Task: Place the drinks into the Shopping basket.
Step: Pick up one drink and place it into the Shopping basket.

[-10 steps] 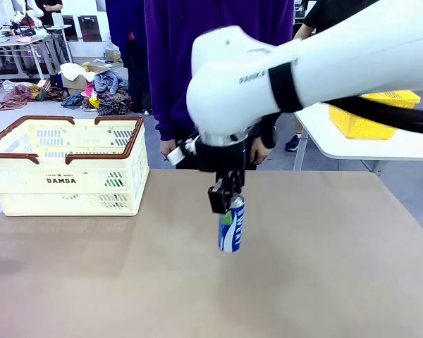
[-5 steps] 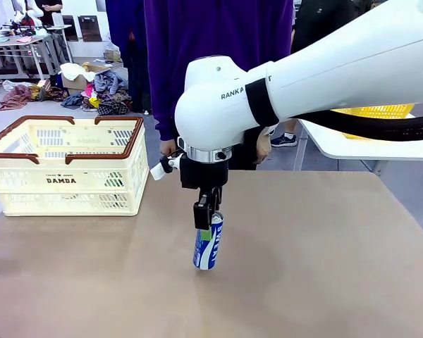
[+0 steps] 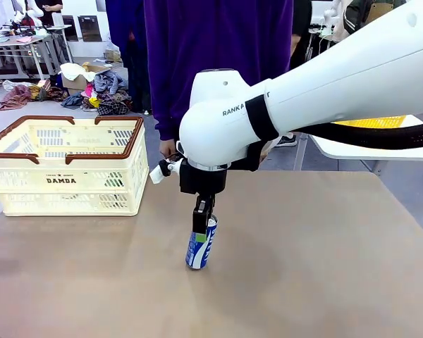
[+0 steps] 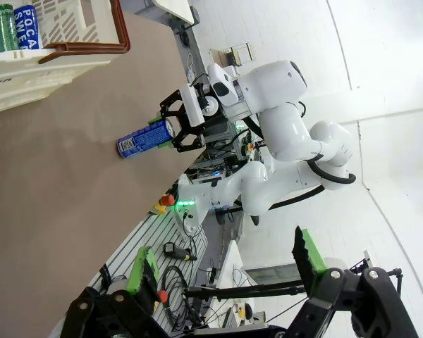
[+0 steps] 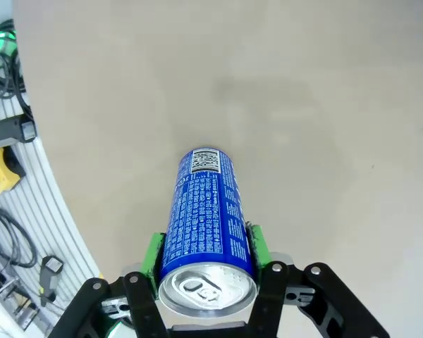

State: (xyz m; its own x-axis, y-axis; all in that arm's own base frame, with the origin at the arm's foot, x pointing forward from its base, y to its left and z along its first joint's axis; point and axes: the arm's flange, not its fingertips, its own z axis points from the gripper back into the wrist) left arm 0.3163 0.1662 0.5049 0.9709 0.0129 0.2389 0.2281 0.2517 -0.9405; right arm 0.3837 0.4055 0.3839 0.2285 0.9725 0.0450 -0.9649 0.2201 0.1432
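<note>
The right gripper (image 3: 202, 220) is clenched on the top of a blue and white can (image 3: 201, 243), its green pads (image 5: 154, 255) pressed against both sides just under the silver lid, and the can rests slightly tilted on the bare tan table (image 3: 324, 267), well to the right of the cream basket (image 3: 65, 165). The left gripper (image 4: 225, 271) stands released with its fingers spread and nothing between them, and its camera shows a green can (image 4: 1, 27) and another blue can (image 4: 27, 25) already standing side by side inside the basket
</note>
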